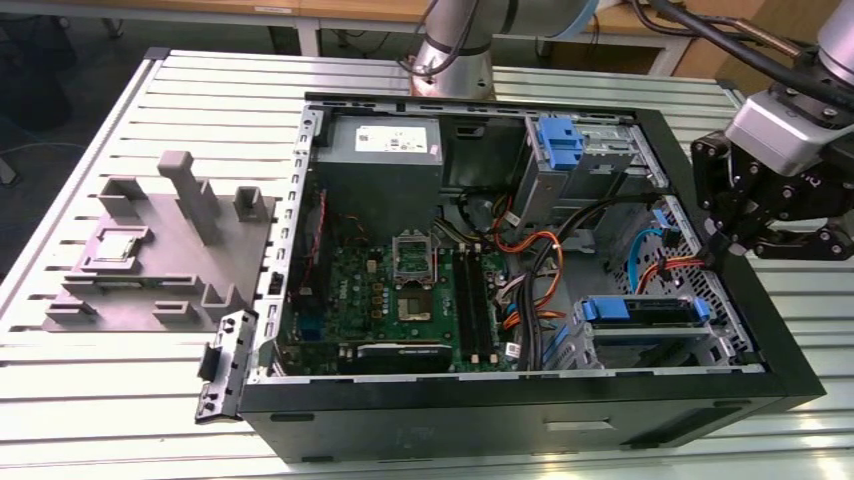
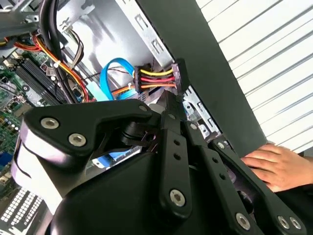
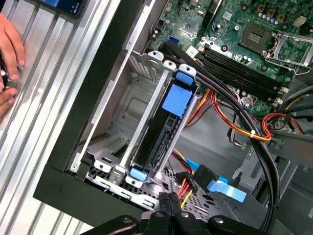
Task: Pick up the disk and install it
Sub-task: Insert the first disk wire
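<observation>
Gripper (image 1: pixel 727 245) over the case (image 1: pixel 747 290) edge, fingers look clenched on a black power-cable connector — disk (image 3: pixel 168 129) sits in its bay, hand (image 2: pixel 274 166) nearby.

A lab or electronics workshop is suggested. An opened computer case (image 1: pixel 534 400) is laid on a slatted aluminium bench (image 1: pixel 120 390) across the frame's middle, a grey fixture block (image 1: pixel 160 250) is placed at left, and wooden desks (image 1: pixel 334 12) are seen along the top edge.

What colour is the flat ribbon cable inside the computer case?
Light blue; the flat ribbon cable shows best in the second wrist view.
</observation>
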Available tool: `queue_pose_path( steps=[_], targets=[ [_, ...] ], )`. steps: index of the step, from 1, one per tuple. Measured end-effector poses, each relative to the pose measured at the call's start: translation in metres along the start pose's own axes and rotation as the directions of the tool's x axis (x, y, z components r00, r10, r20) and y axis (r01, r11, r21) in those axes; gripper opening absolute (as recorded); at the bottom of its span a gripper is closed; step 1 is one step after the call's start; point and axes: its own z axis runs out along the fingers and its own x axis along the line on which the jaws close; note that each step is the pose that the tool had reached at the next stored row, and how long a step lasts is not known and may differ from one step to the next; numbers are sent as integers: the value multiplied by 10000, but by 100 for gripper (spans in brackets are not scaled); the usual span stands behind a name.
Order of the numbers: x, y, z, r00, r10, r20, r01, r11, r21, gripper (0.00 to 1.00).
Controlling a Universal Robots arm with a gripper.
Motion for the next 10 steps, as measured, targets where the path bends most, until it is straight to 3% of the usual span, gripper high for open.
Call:
queue_pose_path(
  steps=[6,10],
  targets=[
    [-36,-52,5,10000,-47,-10,47,10000,-5,10],
    [-37,-53,9,9978,-667,17,667,9978,13,10]
  ],
)
